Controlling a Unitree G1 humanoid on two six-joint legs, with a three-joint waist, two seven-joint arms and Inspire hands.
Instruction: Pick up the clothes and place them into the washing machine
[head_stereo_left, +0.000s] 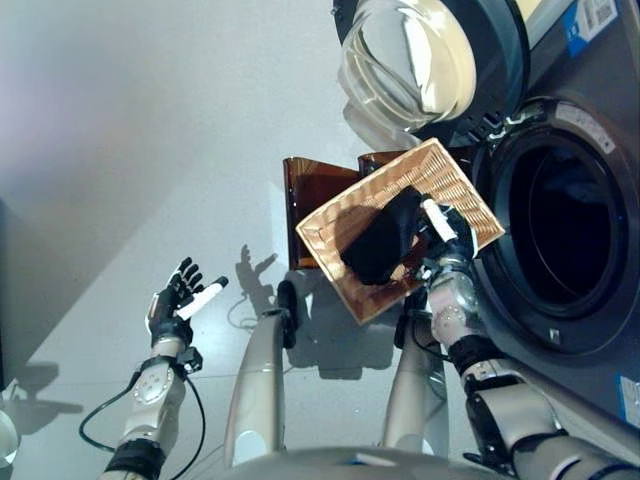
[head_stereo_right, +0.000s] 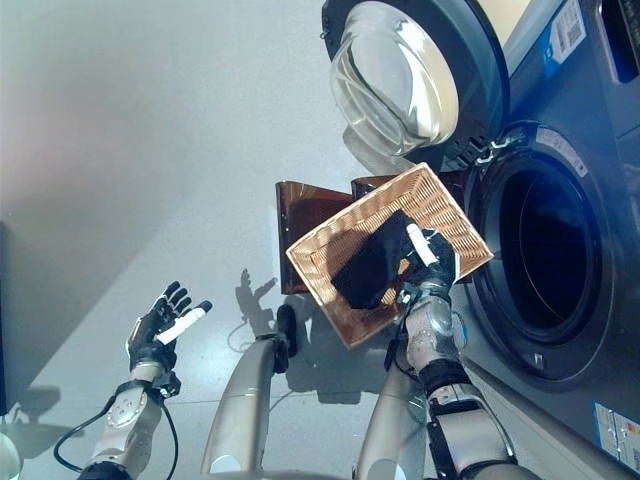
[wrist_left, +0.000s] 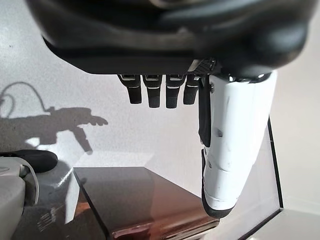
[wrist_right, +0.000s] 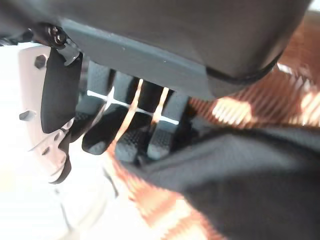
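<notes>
The dark clothes (head_stereo_left: 383, 243) lie in a crumpled heap in the wicker basket (head_stereo_left: 340, 232), which stands tilted on a brown stand (head_stereo_left: 310, 195) at about 12 o'clock from the robot. The washing machine (head_stereo_left: 585, 210) sits at roughly 2 o'clock, its drum opening dark and clear, with the round glass door (head_stereo_left: 405, 55) swung wide open above the basket.

The right hand (head_stereo_left: 440, 232) is down at the basket's near-right rim, touching the heap. In the right wrist view its fingers (wrist_right: 122, 130) are curled against the wicker weave just beside the dark cloth (wrist_right: 240, 170), but whether any fold is pinched between them and the thumb I cannot tell.

The left hand (head_stereo_left: 180, 300) hangs over the bare floor at about 10 to 11 o'clock, well apart from the basket, holding nothing; its fingers (wrist_left: 150, 92) are slack and spread, thumb standing out.

The garment looks light, soft and limp. It should bunch and drape instead of keeping a shape, and trailing ends may snag on the rough wicker or catch on the drum's rim. The thick middle of the heap is probably the best place to grip, gathering several folds at once so little hangs loose. It isn't fragile or slippery, so a firm squeeze should do no harm.
</notes>
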